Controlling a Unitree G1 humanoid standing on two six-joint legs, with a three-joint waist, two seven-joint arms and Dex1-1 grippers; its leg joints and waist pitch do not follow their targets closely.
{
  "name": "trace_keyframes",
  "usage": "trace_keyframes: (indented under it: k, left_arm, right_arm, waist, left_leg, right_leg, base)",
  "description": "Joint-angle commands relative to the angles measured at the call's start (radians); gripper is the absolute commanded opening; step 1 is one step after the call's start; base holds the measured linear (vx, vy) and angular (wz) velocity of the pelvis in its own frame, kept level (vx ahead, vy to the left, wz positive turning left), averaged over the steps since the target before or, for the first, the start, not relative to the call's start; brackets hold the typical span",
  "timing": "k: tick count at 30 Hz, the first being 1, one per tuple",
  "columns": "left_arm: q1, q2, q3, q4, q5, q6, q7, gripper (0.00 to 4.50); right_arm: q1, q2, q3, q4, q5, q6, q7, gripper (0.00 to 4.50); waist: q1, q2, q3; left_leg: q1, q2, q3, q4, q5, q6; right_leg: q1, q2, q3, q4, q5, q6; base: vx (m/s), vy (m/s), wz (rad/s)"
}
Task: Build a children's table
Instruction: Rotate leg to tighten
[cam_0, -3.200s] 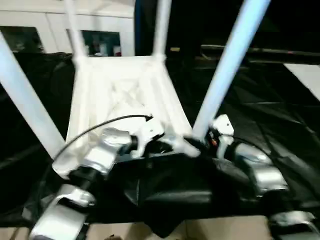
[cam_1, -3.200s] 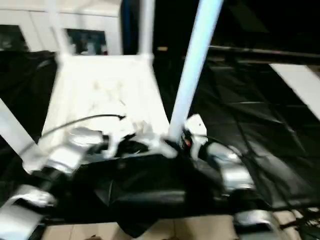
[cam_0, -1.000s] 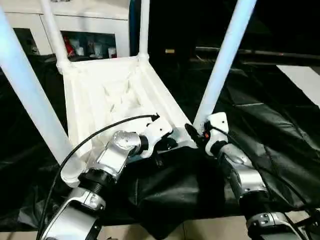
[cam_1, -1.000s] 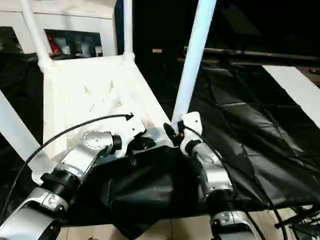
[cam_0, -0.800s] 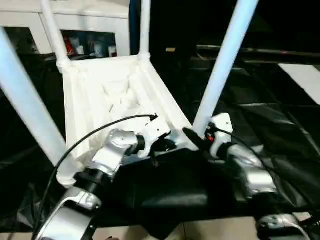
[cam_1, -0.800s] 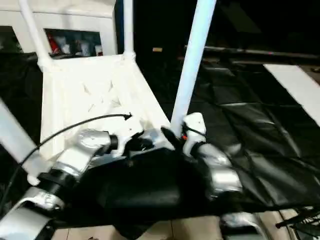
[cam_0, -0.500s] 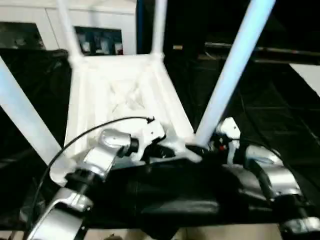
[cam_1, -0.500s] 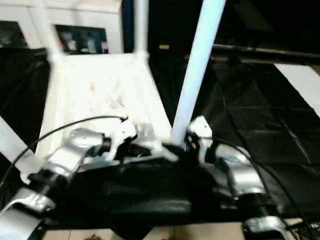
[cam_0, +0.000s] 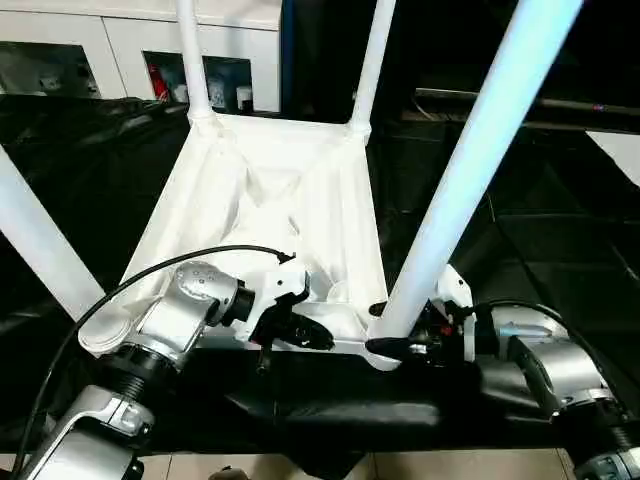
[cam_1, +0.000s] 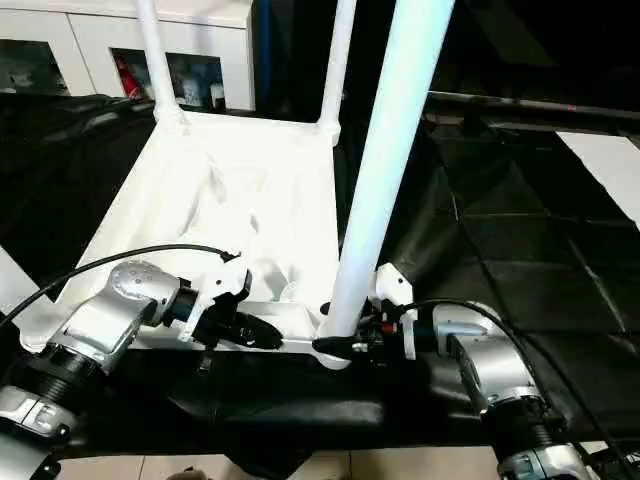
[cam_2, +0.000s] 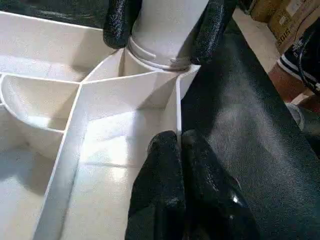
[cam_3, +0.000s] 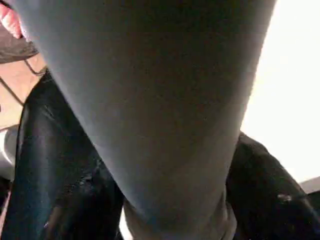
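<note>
Fingers of your right gripper (cam_0: 392, 346) clamp the near-right leg (cam_0: 470, 165) at its socket, likely seating it; your left gripper (cam_2: 178, 142) pinches the near rim of the upturned tabletop (cam_0: 268, 200), steadying it on black cloth (cam_0: 540, 240).

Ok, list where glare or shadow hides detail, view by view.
Left eye view: glare washes out the ribs of the tabletop; the black cloth swallows detail. Left wrist view: soft shadows between ribs, highlights on the left fingers. Right wrist view: the shaded leg fills it, blown-out white beside.
</note>
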Motion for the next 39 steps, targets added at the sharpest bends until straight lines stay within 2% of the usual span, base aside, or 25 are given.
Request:
trace_keyframes:
  k: [1,4,5,6,7,9,10,11,12,14,15,16,18,22,24,27,29,31,33,34,35,37,39]
  left_arm:
    - [0.003,-0.023,-0.027,-0.002,-0.003,-0.031,0.001,0.0]
    - [-0.011,-0.049,-0.019,0.037,0.027,-0.067,0.095,0.0]
    - [-0.022,-0.072,-0.01,0.066,0.046,-0.083,0.164,0.0]
    - [-0.03,-0.089,-0.005,0.086,0.061,-0.095,0.212,0.0]
    - [-0.04,-0.113,-0.001,0.105,0.077,-0.096,0.27,0.0]
    - [-0.046,-0.13,0.0,0.117,0.087,-0.09,0.308,0.0]
    - [-0.053,-0.155,0.001,0.129,0.096,-0.08,0.353,0.0]
    - [-0.053,-0.155,0.001,0.129,0.096,-0.08,0.353,0.0]
    - [-0.057,-0.172,0.001,0.138,0.102,-0.074,0.383,0.0]
    - [-0.067,-0.227,0.006,0.164,0.115,-0.07,0.462,0.0]
    - [-0.073,-0.256,0.002,0.175,0.122,-0.071,0.491,0.0]
    - [-0.072,-0.273,-0.007,0.172,0.121,-0.068,0.489,0.0]
    - [-0.069,-0.291,-0.017,0.17,0.12,-0.067,0.485,0.0]
    - [-0.063,-0.292,-0.038,0.159,0.12,-0.066,0.446,0.0]
    - [-0.06,-0.275,-0.043,0.157,0.126,-0.065,0.422,0.0]
    - [-0.06,-0.257,-0.044,0.159,0.127,-0.066,0.4,0.0]
    - [-0.062,-0.242,-0.043,0.159,0.126,-0.062,0.379,0.0]
    - [-0.067,-0.232,-0.041,0.163,0.126,-0.065,0.367,0.0]
    - [-0.074,-0.224,-0.037,0.171,0.126,-0.067,0.36,0.0]
    - [-0.078,-0.218,-0.036,0.173,0.126,-0.069,0.351,0.0]
    - [-0.082,-0.212,-0.034,0.175,0.125,-0.07,0.338,0.0]
    - [-0.085,-0.201,-0.034,0.17,0.121,-0.072,0.311,0.0]
    - [-0.083,-0.183,-0.04,0.158,0.117,-0.076,0.267,0.0]
  right_arm:
    - [0.007,0.001,0.001,-0.005,0.02,0.039,0.001,2.4]
    - [0.009,0.028,-0.015,-0.001,0.018,0.053,-0.054,2.39]
    - [0.009,0.055,-0.028,0.009,0.004,0.051,-0.12,2.38]
    - [0.008,0.078,-0.04,0.024,-0.014,0.048,-0.19,2.35]
    - [0.007,0.113,-0.058,0.048,-0.034,0.037,-0.283,2.35]
    - [0.006,0.137,-0.067,0.065,-0.044,0.03,-0.341,2.21]
    - [0.005,0.173,-0.074,0.088,-0.065,0.031,-0.428,2.13]
    - [0.005,0.173,-0.074,0.088,-0.065,0.031,-0.428,2.13]
    - [0.004,0.197,-0.078,0.103,-0.079,0.033,-0.487,2.07]
    - [-0.007,0.269,-0.092,0.157,-0.131,0.016,-0.673,2.0]
    - [-0.026,0.31,-0.11,0.202,-0.153,0.01,-0.779,2.0]
    - [-0.043,0.332,-0.119,0.231,-0.163,0.005,-0.839,1.98]
    - [-0.061,0.359,-0.127,0.261,-0.174,-0.003,-0.897,1.98]
    - [-0.065,0.374,-0.103,0.253,-0.171,-0.047,-0.823,1.98]
    - [-0.058,0.358,-0.102,0.236,-0.151,-0.071,-0.754,2.67]
    - [-0.064,0.329,-0.112,0.228,-0.129,-0.087,-0.699,2.78]
    - [-0.064,0.282,-0.104,0.201,-0.104,-0.084,-0.604,3.07]
    - [-0.057,0.233,-0.094,0.167,-0.079,-0.071,-0.505,3.13]
    - [-0.043,0.176,-0.079,0.133,-0.068,-0.071,-0.41,3.13]
    - [-0.034,0.134,-0.07,0.115,-0.067,-0.077,-0.35,3.13]
    - [-0.032,0.087,-0.07,0.115,-0.069,-0.091,-0.291,3.13]
    - [-0.04,0.028,-0.088,0.131,-0.069,-0.107,-0.234,3.13]
    - [-0.059,-0.03,-0.125,0.157,-0.054,-0.116,-0.18,3.13]
  waist:
    - [-0.001,0.004,-0.049]
    - [0.0,0.002,-0.047]
    - [0.0,0.001,-0.046]
    - [-0.002,-0.001,-0.043]
    - [-0.002,-0.001,-0.043]
    - [-0.004,-0.004,-0.043]
    - [-0.006,-0.001,-0.041]
    - [-0.008,-0.002,-0.041]
    - [-0.011,-0.004,-0.041]
    - [-0.018,-0.001,-0.039]
    - [-0.025,-0.004,-0.037]
    - [-0.036,-0.004,-0.039]
    - [-0.041,-0.003,-0.039]
    - [-0.043,0.001,-0.039]
    - [-0.044,-0.001,-0.04]
    - [-0.041,0.001,-0.043]
    - [-0.036,0.002,-0.047]
    - [-0.03,0.002,-0.053]
    - [-0.025,0.002,-0.053]
    - [-0.02,-0.002,-0.054]
    - [-0.016,-0.001,-0.055]
    - [-0.011,0.0,-0.054]
    - [-0.005,0.0,-0.053]
  left_leg:
    - [-0.007,0.051,-0.012,-0.055,-0.114,0.075]
    - [-0.005,0.051,-0.012,-0.056,-0.131,0.071]
    - [-0.005,0.051,-0.012,-0.057,-0.141,0.065]
    - [-0.002,0.051,-0.013,-0.059,-0.157,0.051]
    - [-0.002,0.048,-0.014,-0.059,-0.181,0.041]
    - [-0.003,0.047,-0.016,-0.061,-0.19,0.03]
    - [-0.001,0.048,-0.017,-0.063,-0.197,0.02]
    - [0.0,0.048,-0.017,-0.064,-0.21,0.017]
    - [-0.002,0.047,-0.02,-0.065,-0.225,0.013]
    - [-0.001,0.047,-0.022,-0.067,-0.238,0.003]
    - [0.0,0.044,-0.024,-0.068,-0.262,0.0]
    - [-0.001,0.042,-0.029,-0.069,-0.291,-0.01]
    - [0.001,0.043,-0.029,-0.069,-0.304,-0.007]
    - [0.0,0.044,-0.026,-0.069,-0.314,0.013]
    - [-0.003,0.045,-0.026,-0.07,-0.308,0.02]
    - [-0.003,0.046,-0.022,-0.068,-0.274,0.034]
    - [-0.007,0.048,-0.019,-0.065,-0.228,0.047]
    - [-0.012,0.047,-0.015,-0.058,-0.144,0.081]
    - [-0.012,0.047,-0.013,-0.055,-0.113,0.098]
    - [-0.014,0.045,-0.013,-0.051,-0.094,0.109]
    - [-0.01,0.046,-0.01,-0.049,-0.085,0.125]
    - [-0.011,0.048,-0.01,-0.047,-0.076,0.139]
    - [-0.008,0.05,-0.01,-0.048,-0.095,0.134]
  right_leg:
    - [0.055,-0.084,0.064,-0.064,-0.141,-0.211]
    - [0.052,-0.083,0.064,-0.069,-0.177,-0.199]
    - [0.051,-0.085,0.064,-0.072,-0.208,-0.189]
    - [0.047,-0.084,0.064,-0.078,-0.251,-0.172]
    - [0.049,-0.087,0.062,-0.084,-0.316,-0.15]
    - [0.046,-0.088,0.061,-0.09,-0.376,-0.124]
    - [0.041,-0.088,0.062,-0.094,-0.401,-0.11]
    - [0.039,-0.087,0.061,-0.097,-0.413,-0.106]
    - [0.042,-0.089,0.059,-0.099,-0.444,-0.092]
    - [0.035,-0.088,0.06,-0.103,-0.465,-0.079]
    - [0.035,-0.088,0.057,-0.107,-0.5,-0.067]
    - [0.034,-0.09,0.053,-0.113,-0.551,-0.051]
    - [0.031,-0.09,0.054,-0.116,-0.55,-0.047]
    - [0.029,-0.088,0.059,-0.115,-0.51,-0.059]
    - [0.031,-0.088,0.06,-0.112,-0.49,-0.067]
    - [0.034,-0.087,0.064,-0.104,-0.42,-0.096]
    - [0.041,-0.086,0.065,-0.094,-0.334,-0.125]
    - [0.051,-0.083,0.066,-0.074,-0.174,-0.173]
    - [0.053,-0.082,0.065,-0.067,-0.11,-0.198]
    - [0.061,-0.081,0.064,-0.065,-0.08,-0.203]
    - [0.057,-0.081,0.065,-0.061,-0.053,-0.217]
    - [0.057,-0.083,0.064,-0.059,-0.048,-0.229]
    - [0.056,-0.085,0.063,-0.064,-0.09,-0.229]
  base:
    - [0.0,0.0,0.0]
    - [0.0,0.0,0.0]
    - [0.0,0.0,0.0]
    - [0.0,0.0,0.0]
    - [0.0,0.0,0.0]
    - [0.0,0.0,0.0]
    - [0.0,0.0,0.0]
    - [0.0,0.0,0.0]
    - [0.0,0.0,0.0]
    - [0.0,0.0,0.0]
    - [0.0,0.0,0.0]
    - [0.0,0.0,0.0]
    - [0.0,0.0,0.0]
    - [0.0,0.0,0.0]
    - [0.0,0.0,0.0]
    - [0.0,0.0,0.0]
    - [0.0,0.0,0.0]
    - [0.0,0.0,0.0]
    - [0.0,0.0,0.0]
    - [0.0,0.0,0.0]
    - [0.0,0.0,0.0]
    - [0.0,0.0,0.0]
    - [0.0,0.0,0.0]
